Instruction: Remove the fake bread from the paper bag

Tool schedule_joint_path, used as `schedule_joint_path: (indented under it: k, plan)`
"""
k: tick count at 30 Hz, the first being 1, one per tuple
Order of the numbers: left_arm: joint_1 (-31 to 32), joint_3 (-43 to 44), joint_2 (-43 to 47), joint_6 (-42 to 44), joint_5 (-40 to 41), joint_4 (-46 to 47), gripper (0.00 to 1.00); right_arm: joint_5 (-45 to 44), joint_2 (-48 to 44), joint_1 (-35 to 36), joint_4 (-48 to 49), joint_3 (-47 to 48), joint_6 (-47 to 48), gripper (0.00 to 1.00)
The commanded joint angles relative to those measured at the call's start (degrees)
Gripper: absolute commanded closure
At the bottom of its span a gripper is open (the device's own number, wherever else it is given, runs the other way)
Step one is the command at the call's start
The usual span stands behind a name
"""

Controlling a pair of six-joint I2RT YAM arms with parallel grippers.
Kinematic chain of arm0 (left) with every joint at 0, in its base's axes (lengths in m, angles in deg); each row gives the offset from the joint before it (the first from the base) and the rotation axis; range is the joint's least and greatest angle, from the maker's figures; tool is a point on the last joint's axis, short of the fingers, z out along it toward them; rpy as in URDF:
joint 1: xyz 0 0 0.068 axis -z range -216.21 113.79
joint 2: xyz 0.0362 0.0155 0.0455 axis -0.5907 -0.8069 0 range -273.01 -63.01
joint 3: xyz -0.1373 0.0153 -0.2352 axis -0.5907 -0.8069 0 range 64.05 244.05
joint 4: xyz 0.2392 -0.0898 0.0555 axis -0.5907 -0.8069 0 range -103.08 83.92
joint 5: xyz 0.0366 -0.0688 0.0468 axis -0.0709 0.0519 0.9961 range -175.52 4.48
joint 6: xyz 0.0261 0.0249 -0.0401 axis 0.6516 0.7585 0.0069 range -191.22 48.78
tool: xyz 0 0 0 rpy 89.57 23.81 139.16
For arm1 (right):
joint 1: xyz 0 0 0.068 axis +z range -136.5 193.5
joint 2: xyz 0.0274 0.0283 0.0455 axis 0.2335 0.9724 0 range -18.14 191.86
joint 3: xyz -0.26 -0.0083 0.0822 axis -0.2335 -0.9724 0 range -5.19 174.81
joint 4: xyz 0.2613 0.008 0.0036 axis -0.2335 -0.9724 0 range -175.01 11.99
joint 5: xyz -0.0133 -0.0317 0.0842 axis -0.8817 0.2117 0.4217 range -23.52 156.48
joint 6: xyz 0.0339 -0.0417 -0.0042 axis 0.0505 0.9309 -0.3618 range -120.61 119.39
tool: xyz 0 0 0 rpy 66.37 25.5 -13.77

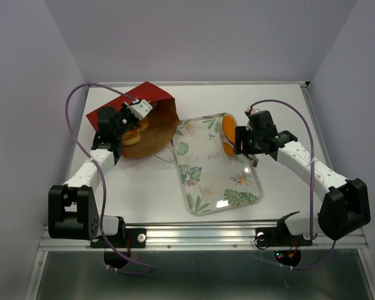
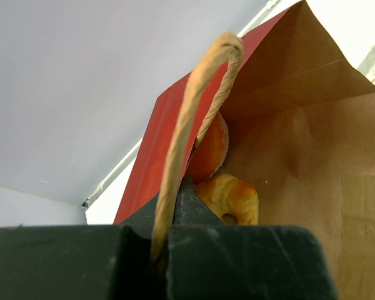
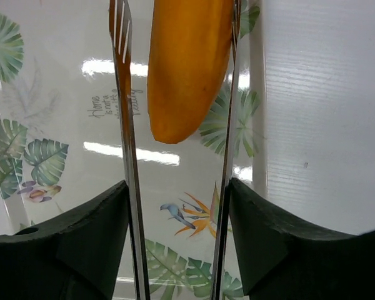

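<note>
We see paper bag (image 2: 287, 144): matt paper, dark red outside, brown kraft inside, creased. Twine handle (image 2: 194, 112): rough twisted fibre, beige. Inside bag, pastries (image 2: 228, 197): glossy orange-golden, plastic-looking. Right of bag, tray (image 1: 203, 187): smooth glossy, leaf print, glare streaks. On tray, long loaf (image 3: 184, 62): smooth orange, soft sheen. Either side of loaf, thin bright metal tong blades (image 3: 128, 137). Gripper bodies: matt black plastic.
</note>
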Motion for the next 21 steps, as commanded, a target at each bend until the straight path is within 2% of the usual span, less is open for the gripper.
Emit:
schedule_joint_path:
  k: [1,9,14,17,21]
  plan:
    - [0.37,1.81,1.23,0.25,-0.51,3.95,1.0,-0.4,-2.08,-0.33,2.2,0.84,-0.34,0.32]
    - [0.45,1.81,1.23,0.17,-0.77,3.95,1.0,-0.75,-3.58,-0.33,0.01,3.3,-0.96,0.34]
    - [0.54,1.73,1.59,0.17,-0.68,3.95,1.0,-1.1,-4.98,-0.33,-1.93,8.22,0.27,0.36]
    - [0.54,1.73,1.59,0.17,-0.77,3.95,1.0,3.89,-5.95,-0.33,-2.2,11.04,1.85,0.39]
    - [0.63,1.73,1.59,-0.18,-0.6,3.86,1.0,16.55,-5.69,0.19,-1.15,12.71,3.26,0.42]
